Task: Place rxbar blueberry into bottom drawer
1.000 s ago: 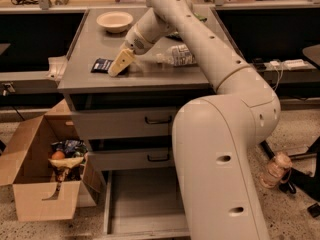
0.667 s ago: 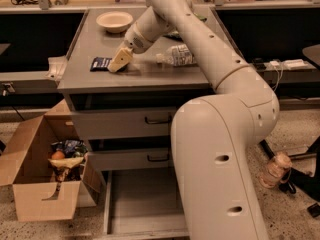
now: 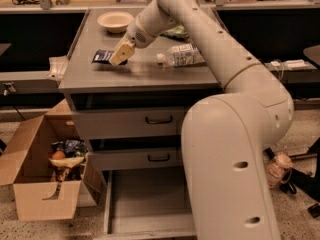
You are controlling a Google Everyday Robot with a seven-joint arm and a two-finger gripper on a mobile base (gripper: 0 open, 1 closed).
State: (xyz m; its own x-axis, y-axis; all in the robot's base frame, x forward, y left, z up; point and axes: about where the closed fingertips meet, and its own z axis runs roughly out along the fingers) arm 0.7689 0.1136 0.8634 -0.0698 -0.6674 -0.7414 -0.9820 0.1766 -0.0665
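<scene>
The rxbar blueberry (image 3: 102, 56) is a small flat dark navy wrapper held in my gripper just above the grey cabinet top (image 3: 140, 74), left of centre. My gripper (image 3: 120, 55) is at the bar's right end, low over the top, its pale fingers covering part of the wrapper. The bottom drawer (image 3: 145, 201) is pulled open at floor level under the two shut drawers; its flat grey floor shows nothing inside. My arm's large white base hides the drawer's right part.
A cream bowl (image 3: 115, 20) stands at the back of the top. A clear plastic bottle (image 3: 182, 55) lies on its side right of the gripper, a green bag (image 3: 177, 32) behind it. An open cardboard box (image 3: 45, 174) with items stands on the floor at left.
The gripper has closed on the bar's right end and risen a little; the bar has moved up with it.
</scene>
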